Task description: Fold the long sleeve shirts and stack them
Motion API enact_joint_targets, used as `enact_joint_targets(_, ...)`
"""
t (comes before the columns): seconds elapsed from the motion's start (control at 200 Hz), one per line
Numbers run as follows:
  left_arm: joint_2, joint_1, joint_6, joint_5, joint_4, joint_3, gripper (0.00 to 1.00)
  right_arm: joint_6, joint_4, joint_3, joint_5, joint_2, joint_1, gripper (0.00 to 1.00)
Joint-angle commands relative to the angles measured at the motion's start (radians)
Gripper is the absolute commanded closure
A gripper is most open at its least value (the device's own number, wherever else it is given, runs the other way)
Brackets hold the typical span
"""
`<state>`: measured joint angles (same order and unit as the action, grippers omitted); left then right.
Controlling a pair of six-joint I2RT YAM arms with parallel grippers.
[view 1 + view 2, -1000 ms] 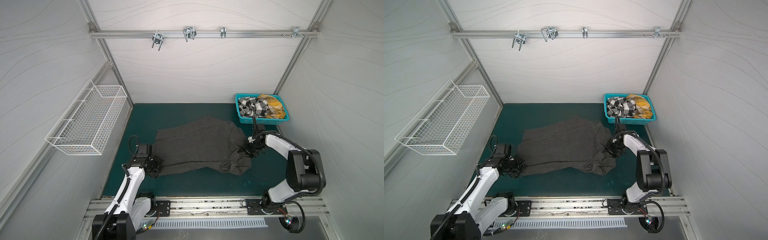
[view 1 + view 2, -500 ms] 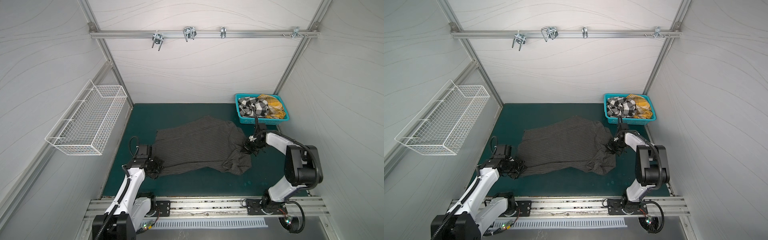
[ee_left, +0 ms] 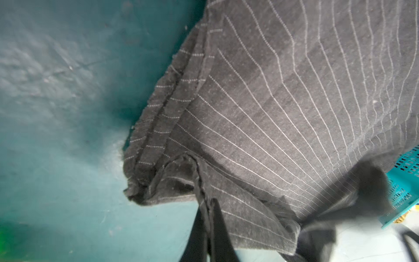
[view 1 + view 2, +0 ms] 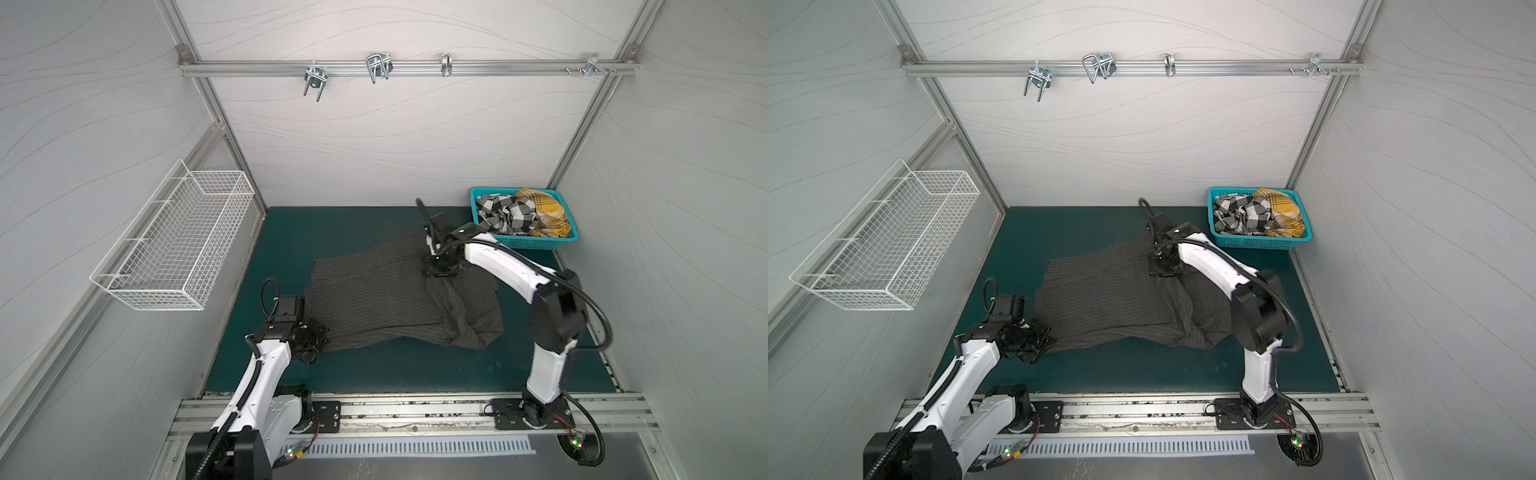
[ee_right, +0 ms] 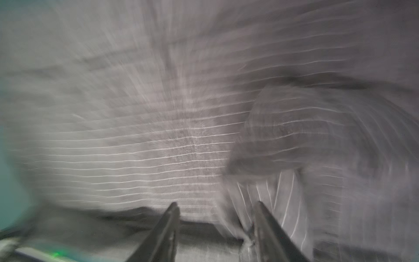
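Note:
A dark charcoal pinstriped shirt [image 4: 374, 299] [image 4: 1100, 303] lies spread on the green mat, bunched into folds at its right end. My left gripper [image 4: 318, 337] [image 4: 1042, 338] [image 3: 207, 202] is shut on the shirt's near left hem corner, low over the mat. My right gripper [image 4: 440, 270] [image 4: 1165, 268] [image 5: 217, 204] hangs over the far right part of the shirt. Its jaws stand apart over the striped cloth, and a fold lies against one finger [image 5: 267, 222]. A black-and-white checked shirt [image 4: 505, 214] and a mustard plaid shirt [image 4: 544, 212] lie crumpled in the basket.
The teal plastic basket [image 4: 523, 243] [image 4: 1258, 243] stands in the far right corner of the mat, just behind my right arm. A white wire basket [image 4: 174, 249] hangs on the left wall. A metal rail with hooks [image 4: 378, 68] runs overhead.
My right gripper has moved left from the shirt's right edge to over its body, dragging cloth into a fold, and its jaws have come apart. The left gripper has stayed put.

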<state>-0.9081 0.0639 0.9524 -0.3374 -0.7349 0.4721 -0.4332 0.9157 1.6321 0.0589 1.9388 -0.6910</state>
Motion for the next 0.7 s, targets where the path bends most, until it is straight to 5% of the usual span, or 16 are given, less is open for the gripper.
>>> enact_joint_targets(0.0, 0.018, 0.005, -0.009, -0.009, -0.004, -0.007, 1.00, 0.020, 0.162, 0.002, 0.131, -0.052, -0.046, 0.38)
enact_joint_targets(0.13, 0.007, 0.005, -0.004, -0.028, 0.019, -0.008, 1.00, 0.008, 0.161, -0.106, 0.143, -0.207, 0.006, 0.33)
enact_joint_targets(0.27, -0.012, 0.005, -0.012, -0.028, 0.028, 0.006, 1.00, 0.031, 0.071, -0.252, -0.041, -0.303, 0.200, 0.32)
enact_joint_targets(0.455, -0.030, 0.005, -0.018, -0.029, 0.044, 0.000, 1.00, 0.043, -0.031, -0.253, -0.276, -0.175, 0.404, 0.37)
enact_joint_targets(0.695, -0.046, 0.005, -0.020, -0.033, 0.055, -0.003, 1.00, -0.007, -0.099, -0.162, -0.340, -0.012, 0.443, 0.42)
